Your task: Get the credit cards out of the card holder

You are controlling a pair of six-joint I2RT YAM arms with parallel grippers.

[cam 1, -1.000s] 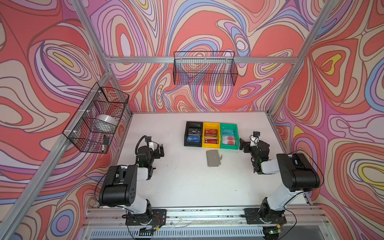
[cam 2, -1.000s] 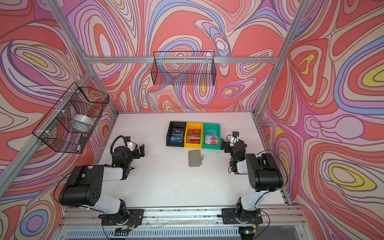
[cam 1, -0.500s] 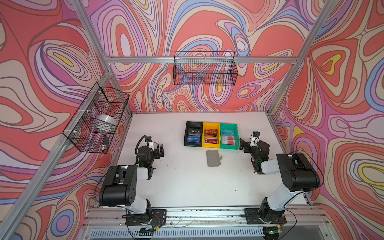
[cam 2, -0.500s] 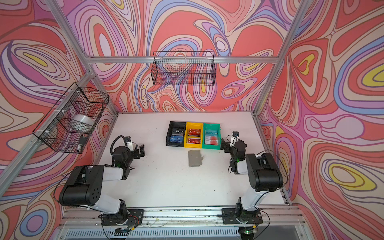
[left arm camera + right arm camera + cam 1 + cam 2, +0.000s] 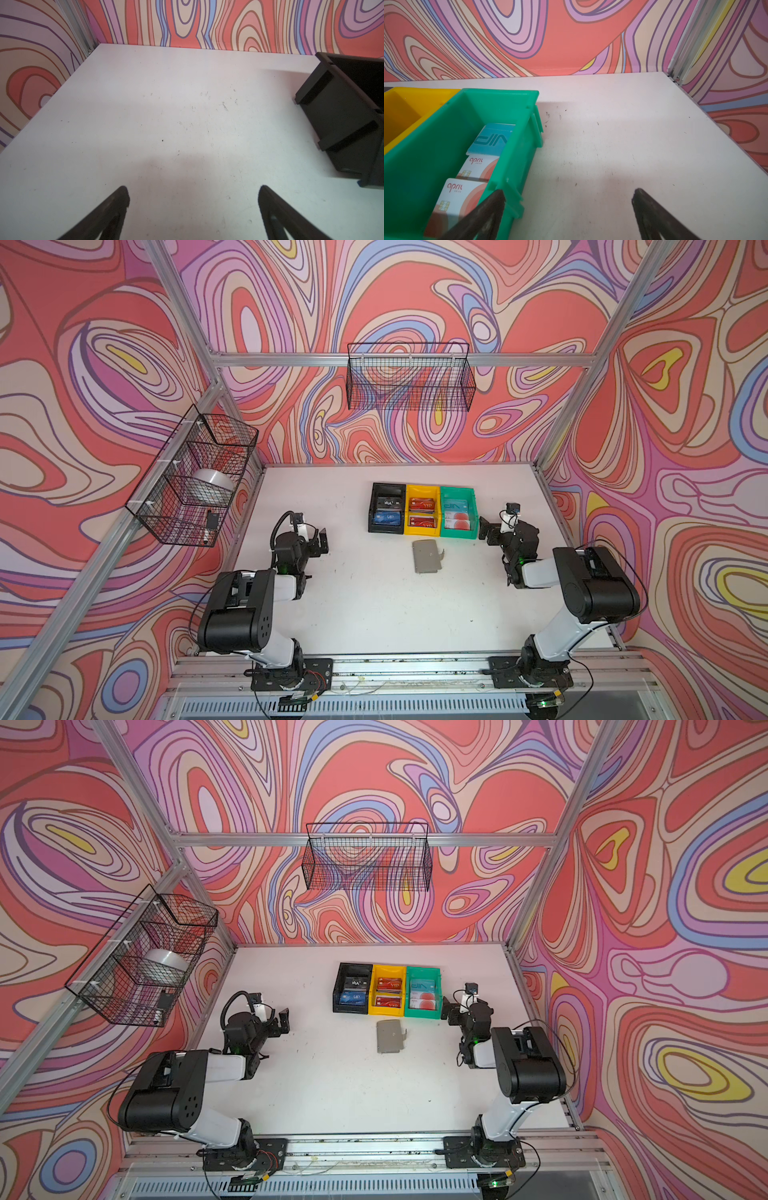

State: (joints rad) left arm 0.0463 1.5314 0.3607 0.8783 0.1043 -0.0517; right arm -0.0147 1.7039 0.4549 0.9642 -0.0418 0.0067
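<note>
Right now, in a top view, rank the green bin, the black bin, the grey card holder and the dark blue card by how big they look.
1. Green bin and black bin: they look alike in size, so no ranking between them.
2. Grey card holder.
3. Dark blue card, inside the black bin.

Walls [image 5: 415, 290]: wore swirling red, pink and purple print.
Tabletop [image 5: 374, 614]: was white and scuffed.
Frame [image 5: 291, 359]: was aluminium bars.
Back basket [image 5: 409, 385]: hung at 12 o'clock.
Side basket [image 5: 187, 472]: hung at 10 o'clock.

The card holder [image 5: 425, 556] lies shut (inside hidden).
</note>
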